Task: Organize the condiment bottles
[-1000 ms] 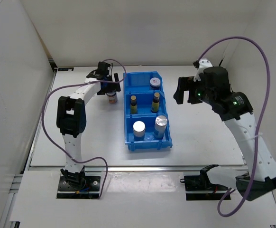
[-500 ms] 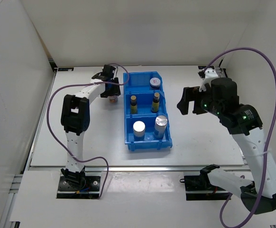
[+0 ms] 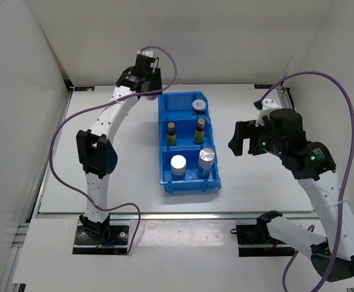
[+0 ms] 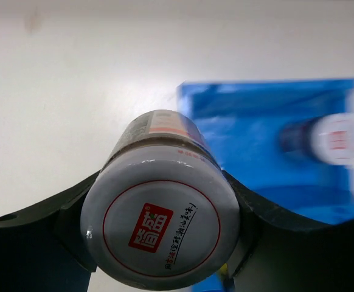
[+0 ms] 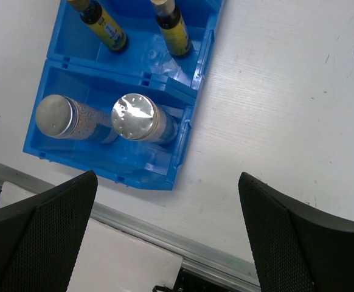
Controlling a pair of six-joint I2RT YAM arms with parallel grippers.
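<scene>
Squat jar [image 4: 159,226] is clamped in left gripper [image 4: 161,210], red-marked lid toward the left wrist camera, above the table. Blue bin [image 4: 256,115] is blurred at right. Top view barely shows this jar, only the gripper up by the bin's upper-left corner. Right gripper [image 5: 166,177] is spread wide and empty, right of the bin. 1 s ago the jar was lower, left of the bin.

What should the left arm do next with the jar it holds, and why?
Probably carry it right and lower it into the far compartment of the blue bin: the left end effector holds a squat jar near that corner, and the matching jar sits there alone.
</scene>
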